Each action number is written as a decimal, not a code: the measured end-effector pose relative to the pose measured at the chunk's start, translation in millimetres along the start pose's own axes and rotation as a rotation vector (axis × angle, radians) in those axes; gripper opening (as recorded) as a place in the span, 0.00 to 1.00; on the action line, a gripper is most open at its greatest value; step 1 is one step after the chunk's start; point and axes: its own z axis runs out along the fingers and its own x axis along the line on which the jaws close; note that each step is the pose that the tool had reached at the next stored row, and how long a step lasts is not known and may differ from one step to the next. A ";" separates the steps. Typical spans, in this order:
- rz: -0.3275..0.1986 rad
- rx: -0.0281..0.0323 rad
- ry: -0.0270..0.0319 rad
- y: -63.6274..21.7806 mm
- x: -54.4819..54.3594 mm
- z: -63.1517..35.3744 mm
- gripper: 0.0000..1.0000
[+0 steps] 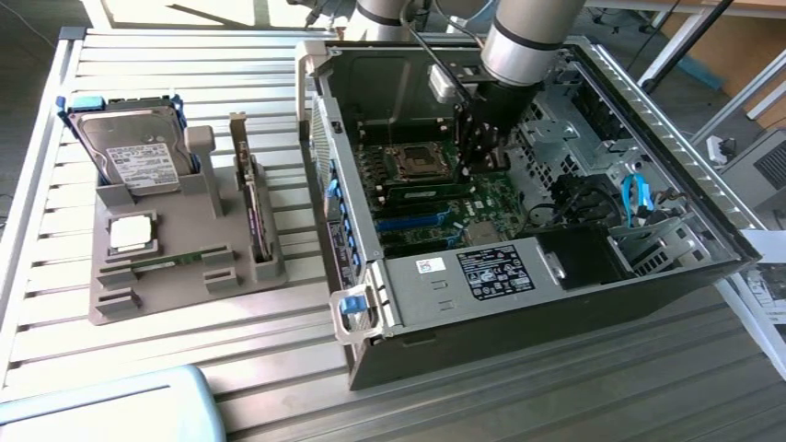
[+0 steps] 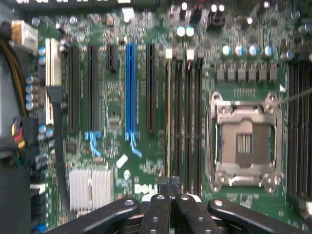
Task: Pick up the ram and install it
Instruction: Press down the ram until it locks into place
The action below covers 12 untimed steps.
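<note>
While the black two-fingered gripper [image 2: 169, 195] hangs inside the open black-and-silver computer case [image 1: 491, 276], its fingers are pressed together just above the green motherboard [image 2: 112, 97]. At their tips a thin edge-on green ram stick [image 2: 168, 112] stands in the slot nearest the expansion slots; contact is hard to make out. Beyond lies the bare silver processor socket [image 2: 243, 141].

The exterior view looked down at a slant from high up and well back, taking in the slatted tabletop [image 1: 184, 350] and the open computer case [image 1: 639, 276]. The wrist view looked straight down past the hand [image 2: 170, 197], close over the motherboard [image 2: 117, 122]; both views shared the empty processor socket [image 2: 243, 141].
</note>
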 end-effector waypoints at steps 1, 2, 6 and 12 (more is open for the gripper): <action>0.000 0.0001 0.0000 4.7 -0.2 0.8 0.11; 0.000 0.0003 0.0000 10.7 -0.6 1.8 0.11; 0.000 0.0009 0.0000 29.2 -1.6 4.8 0.11; 0.000 0.0026 0.0002 56.3 -2.8 7.9 0.11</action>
